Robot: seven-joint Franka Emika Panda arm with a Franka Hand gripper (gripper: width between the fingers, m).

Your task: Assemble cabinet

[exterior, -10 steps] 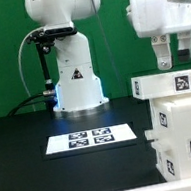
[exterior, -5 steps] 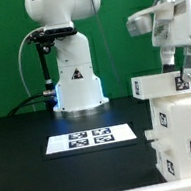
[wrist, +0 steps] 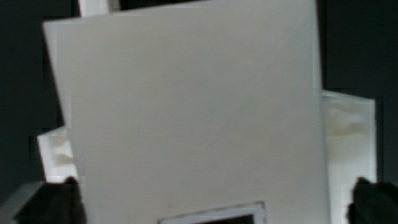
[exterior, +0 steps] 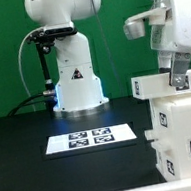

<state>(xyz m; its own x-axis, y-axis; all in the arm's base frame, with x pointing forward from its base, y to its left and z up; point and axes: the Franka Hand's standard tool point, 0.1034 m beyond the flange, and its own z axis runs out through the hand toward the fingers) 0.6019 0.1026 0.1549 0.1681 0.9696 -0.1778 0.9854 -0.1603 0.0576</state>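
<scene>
The white cabinet body [exterior: 181, 129], with black-and-white tags, stands at the exterior view's right edge. A flat white tagged panel [exterior: 150, 84] lies on top of it. My gripper [exterior: 183, 76] comes down from above onto that panel's right part. In the wrist view the white panel [wrist: 196, 110] fills the frame, and the cabinet body [wrist: 347, 125] shows behind it. My gripper [wrist: 210, 205] is open. Its dark fingers [wrist: 54, 203] stand on either side of the panel's long edges, with a thin gap on one side.
The marker board [exterior: 91, 138] lies flat on the black table in front of the arm's white base [exterior: 75, 82]. A green wall stands behind. The cabinet reaches the frame's right edge.
My gripper has shifted slightly to the exterior view's left and turned. Its fingers have come down to the level of the top panel. The cabinet and marker board have not moved.
</scene>
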